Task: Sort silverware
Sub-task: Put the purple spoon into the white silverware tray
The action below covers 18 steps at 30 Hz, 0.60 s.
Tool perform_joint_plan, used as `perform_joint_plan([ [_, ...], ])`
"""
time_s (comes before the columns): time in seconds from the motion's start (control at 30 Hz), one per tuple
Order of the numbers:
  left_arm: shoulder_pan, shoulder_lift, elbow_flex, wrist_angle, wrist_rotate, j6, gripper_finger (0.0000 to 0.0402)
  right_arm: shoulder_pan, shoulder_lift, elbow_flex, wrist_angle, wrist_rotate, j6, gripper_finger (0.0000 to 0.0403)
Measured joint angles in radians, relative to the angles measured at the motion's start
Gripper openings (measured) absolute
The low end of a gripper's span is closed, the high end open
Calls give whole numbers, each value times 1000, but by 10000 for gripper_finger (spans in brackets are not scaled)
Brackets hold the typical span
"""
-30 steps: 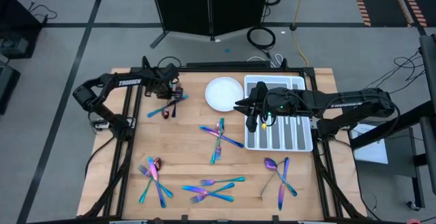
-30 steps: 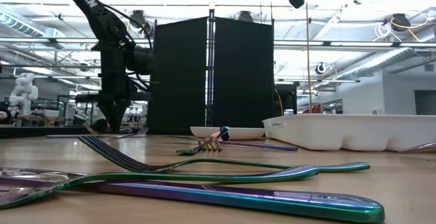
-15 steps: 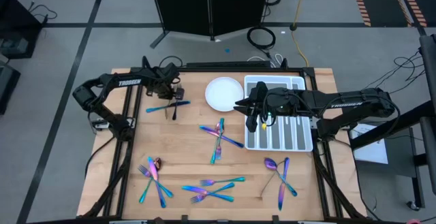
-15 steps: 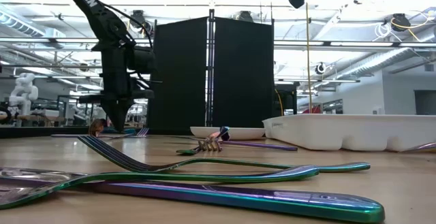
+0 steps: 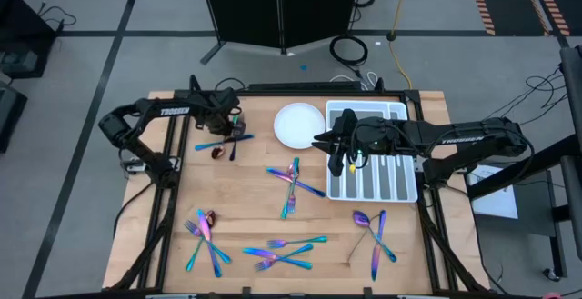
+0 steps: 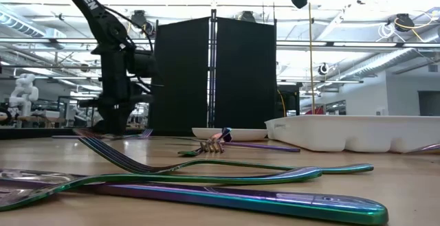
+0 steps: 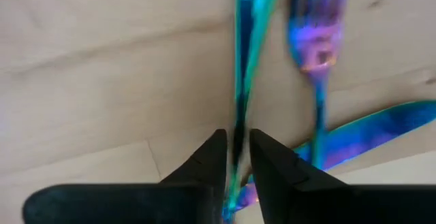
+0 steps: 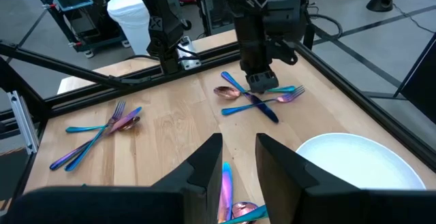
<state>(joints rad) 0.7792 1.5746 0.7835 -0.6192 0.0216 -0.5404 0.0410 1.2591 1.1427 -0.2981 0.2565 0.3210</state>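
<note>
We see the silverware (image 5: pixel 289 186) scattered over the wooden table (image 5: pixel 255 210) in small crossed piles, all to the plate's (image 5: pixel 299 124) near side or left. One pile, left of the plate, sits under the left gripper (image 5: pixel 229 126), whose fingers (image 7: pixel 211 163) straddle a teal handle (image 7: pixel 246 40); we cannot tell whether they pinch it. Right of the plate, the right gripper (image 5: pixel 337 164) hovers over the tray's (image 5: pixel 397 110) edge, fingers slightly parted around nothing.
</note>
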Motion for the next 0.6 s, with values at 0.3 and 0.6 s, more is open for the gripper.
perform_joint_plan([
  [0.3, -9, 27, 4, -3, -4, 8, 80, 0, 0, 0, -14, 0, 12, 82],
  [0.6, -34, -18, 22, -117, 6, 53, 80, 0, 0, 0, -22, 0, 12, 82],
])
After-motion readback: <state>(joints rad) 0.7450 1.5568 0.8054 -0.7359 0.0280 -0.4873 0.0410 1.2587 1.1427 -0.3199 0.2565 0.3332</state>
